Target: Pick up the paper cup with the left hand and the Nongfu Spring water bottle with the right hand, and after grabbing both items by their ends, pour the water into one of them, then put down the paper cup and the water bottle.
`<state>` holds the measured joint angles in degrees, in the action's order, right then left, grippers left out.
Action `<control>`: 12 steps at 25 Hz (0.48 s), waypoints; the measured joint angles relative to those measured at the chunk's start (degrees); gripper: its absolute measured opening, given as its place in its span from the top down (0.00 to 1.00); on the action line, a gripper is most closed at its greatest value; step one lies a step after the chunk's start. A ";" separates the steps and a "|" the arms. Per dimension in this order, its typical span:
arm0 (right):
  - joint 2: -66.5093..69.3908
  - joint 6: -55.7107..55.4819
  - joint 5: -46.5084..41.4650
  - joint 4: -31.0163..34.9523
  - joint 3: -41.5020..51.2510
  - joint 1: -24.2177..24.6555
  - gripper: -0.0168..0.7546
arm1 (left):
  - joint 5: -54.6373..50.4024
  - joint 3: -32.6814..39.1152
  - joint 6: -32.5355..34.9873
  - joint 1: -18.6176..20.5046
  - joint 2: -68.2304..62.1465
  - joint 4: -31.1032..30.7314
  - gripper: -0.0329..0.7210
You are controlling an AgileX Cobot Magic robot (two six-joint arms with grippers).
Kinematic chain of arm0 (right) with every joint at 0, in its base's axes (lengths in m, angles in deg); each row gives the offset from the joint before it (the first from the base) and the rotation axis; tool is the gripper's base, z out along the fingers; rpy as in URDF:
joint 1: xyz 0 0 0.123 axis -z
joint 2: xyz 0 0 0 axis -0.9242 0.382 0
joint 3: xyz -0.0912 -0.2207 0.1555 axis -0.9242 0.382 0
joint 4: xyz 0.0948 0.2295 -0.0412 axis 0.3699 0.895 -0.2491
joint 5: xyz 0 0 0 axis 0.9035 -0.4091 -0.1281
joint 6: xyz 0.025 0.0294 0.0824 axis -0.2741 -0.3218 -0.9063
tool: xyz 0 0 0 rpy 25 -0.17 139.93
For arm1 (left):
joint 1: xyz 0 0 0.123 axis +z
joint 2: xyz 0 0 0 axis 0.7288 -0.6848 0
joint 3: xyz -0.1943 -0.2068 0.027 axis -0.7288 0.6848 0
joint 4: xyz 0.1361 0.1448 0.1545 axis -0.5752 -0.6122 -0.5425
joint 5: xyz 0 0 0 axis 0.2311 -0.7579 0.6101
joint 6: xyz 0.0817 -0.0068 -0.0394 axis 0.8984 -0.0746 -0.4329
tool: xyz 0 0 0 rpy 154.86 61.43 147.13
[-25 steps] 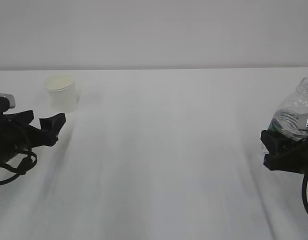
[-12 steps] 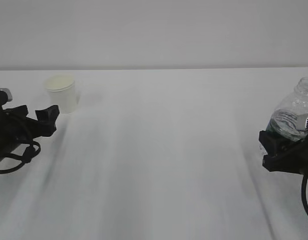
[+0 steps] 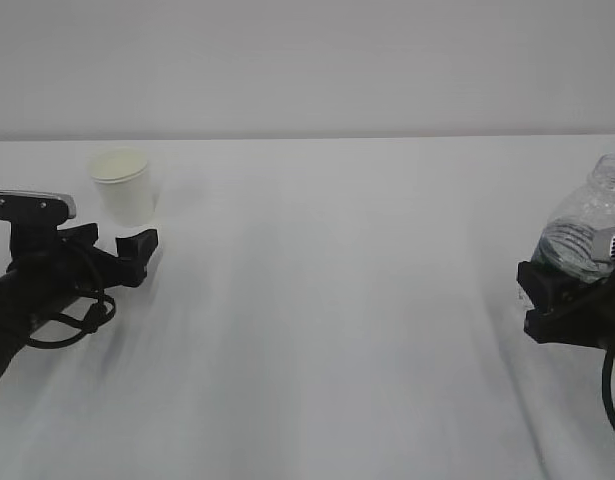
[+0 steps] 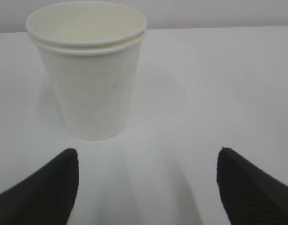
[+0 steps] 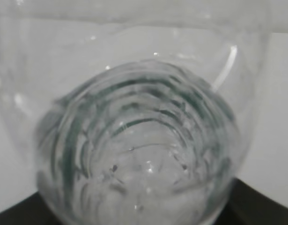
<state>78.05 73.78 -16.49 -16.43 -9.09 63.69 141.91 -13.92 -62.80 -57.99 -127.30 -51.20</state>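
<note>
Left wrist view: left hand [image 4: 146, 187] spread wide just short of the paper cup [image 4: 87, 70]; right hand [image 3: 572, 300] clamps the Nongfu Spring water bottle [image 3: 587, 225].

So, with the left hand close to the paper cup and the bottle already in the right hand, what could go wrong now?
1. In the left wrist view the paper cup stands left of centre between the open fingers; the left hand may bump and tip it.
2. The cup looks light and thin; a hard grip could crush it.
3. The right hand holds the capless water bottle, so water could spill early.
</note>
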 joint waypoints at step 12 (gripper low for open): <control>0.00 0.00 0.00 0.00 0.00 0.00 0.44 | 0.00 -7.48 0.00 0.00 -4.14 3.46 0.04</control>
<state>78.05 73.78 -16.49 -16.43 -9.09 63.69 141.91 -21.41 -62.80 -57.99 -131.44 -47.74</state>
